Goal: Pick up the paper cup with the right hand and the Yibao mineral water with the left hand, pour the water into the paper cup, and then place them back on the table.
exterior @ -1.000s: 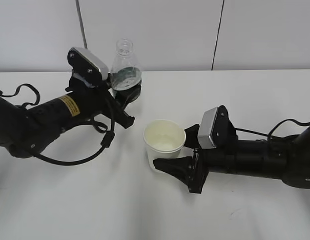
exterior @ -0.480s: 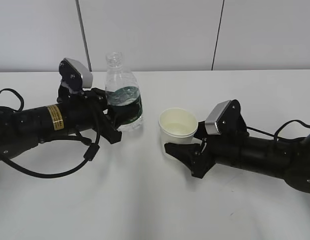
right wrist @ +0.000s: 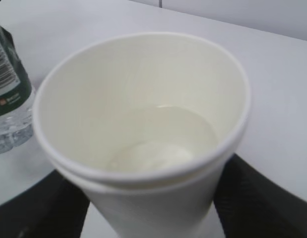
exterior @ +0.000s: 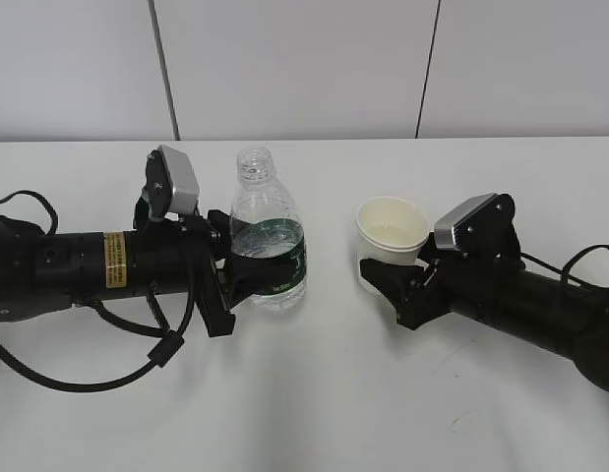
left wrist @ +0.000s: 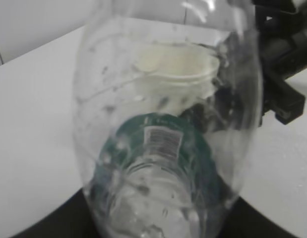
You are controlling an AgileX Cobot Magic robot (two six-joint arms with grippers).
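Note:
The Yibao mineral water (exterior: 268,231), a clear ribbed bottle with a dark green label and no cap, is held nearly upright just above the white table (exterior: 314,403). My left gripper (exterior: 255,277) is shut on its lower part; the bottle fills the left wrist view (left wrist: 163,144). The paper cup (exterior: 391,228) is upright to the right of the bottle, apart from it, with my right gripper (exterior: 388,270) shut on its lower wall. The right wrist view shows a little water in the cup (right wrist: 143,124) and black fingers (right wrist: 252,198) on both sides.
A white panelled wall (exterior: 304,59) runs behind the table's far edge. Black cables (exterior: 107,379) loop on the table under the left arm. The right arm (exterior: 540,315) lies low across the right side of the table.
The left arm has brought the bottle down and to the right from a raised position to nearly upright just above the table. The right arm has carried the cup to the right and further back.

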